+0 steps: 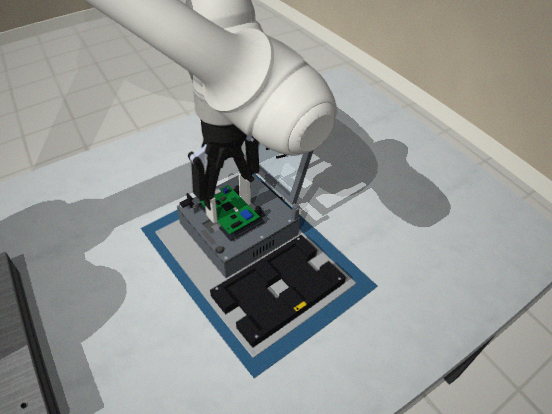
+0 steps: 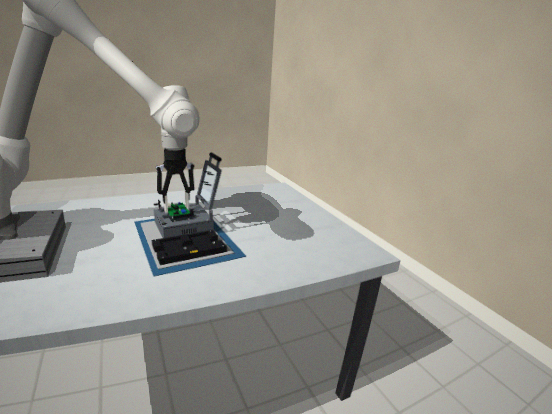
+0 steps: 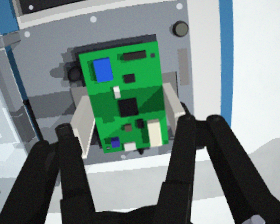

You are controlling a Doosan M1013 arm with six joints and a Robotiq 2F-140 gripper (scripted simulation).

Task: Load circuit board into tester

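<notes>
In the top view, the black two-finger hand (image 1: 229, 209) (image 2: 177, 209) (image 3: 127, 101) is clamping the green rectangular circuit board (image 1: 232, 214) (image 2: 179, 210) (image 3: 110, 100) by its long edges, over the grey box-shaped tester (image 1: 235, 262) (image 2: 180, 229) (image 3: 50, 35). The hinged lid with its clear window (image 1: 300, 179) (image 2: 215, 189) (image 3: 10, 41) is standing open, and the black two-pocket tray (image 1: 240, 334) (image 2: 165, 257) (image 3: 60, 4) is lying beside the tester, no board in it. The small black latch hook (image 1: 187, 201) is standing by the tester's edge opposite the hinge.

In the exterior view, the hand is pointing straight down between the raised lid and the hook side; whether the board is touching the plate is too small to tell.

In the wrist view, the pale pads are bearing on both long edges, and the white block connector (image 3: 154, 133) is facing the hook end, seemingly the right way round. A round black post (image 3: 75, 74) is standing just beside the hinge-side edge. The pins are hidden, so seating looks unconfirmed: the good way is squaring the board gently against all three posts, lowering it level, and opening the fingers only once it lies flat.
</notes>
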